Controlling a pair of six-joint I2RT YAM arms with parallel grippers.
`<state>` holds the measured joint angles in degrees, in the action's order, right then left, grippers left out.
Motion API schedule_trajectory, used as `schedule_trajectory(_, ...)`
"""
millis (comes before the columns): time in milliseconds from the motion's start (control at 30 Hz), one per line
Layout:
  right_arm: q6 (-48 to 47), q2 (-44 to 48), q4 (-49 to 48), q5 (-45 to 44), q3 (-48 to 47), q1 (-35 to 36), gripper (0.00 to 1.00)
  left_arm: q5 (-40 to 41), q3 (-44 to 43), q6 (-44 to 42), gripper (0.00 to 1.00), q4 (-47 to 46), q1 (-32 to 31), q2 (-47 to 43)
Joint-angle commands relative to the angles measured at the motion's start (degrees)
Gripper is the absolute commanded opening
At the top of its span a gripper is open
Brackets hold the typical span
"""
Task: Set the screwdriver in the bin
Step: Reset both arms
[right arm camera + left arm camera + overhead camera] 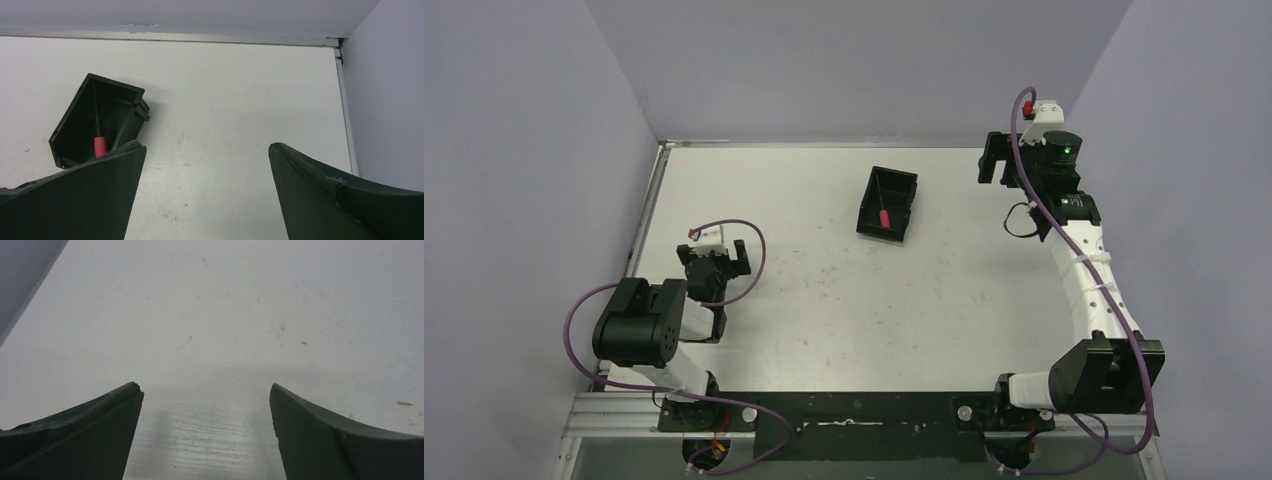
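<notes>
Screwdriver (884, 215) lies inside bin (905, 200) near table (844, 310) far edge, right gripper (206, 146) spread wide and empty near far right corner, left gripper (205, 386) likewise spread, empty, near left edge.

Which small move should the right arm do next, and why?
Probably draw the right gripper back toward its base: the screwdriver already lies inside the bin, and this gripper is open, empty and apart from the bin.

left gripper (206, 392): jaws spread wide, low over table (225, 315) | surface: white, scuffed, small dark specks | wall (20, 270): grey, upper-left corner
</notes>
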<state>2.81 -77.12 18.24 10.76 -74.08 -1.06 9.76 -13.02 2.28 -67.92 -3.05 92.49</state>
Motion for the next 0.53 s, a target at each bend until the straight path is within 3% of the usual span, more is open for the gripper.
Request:
schedule_trajectory(0, 0.9, 0.5, -3.2, -0.5, -1.2, 0.1, 1.00, -0.7, -1.5, -0.2, 0.97, -1.5, -0.1, -0.2)
schedule_trajectory(500, 0.8, -2.7, 1.0, -4.9, -5.1, 0.7, 1.00, -0.7, -1.5, -0.3, 0.97, -1.4, -0.1, -0.2)
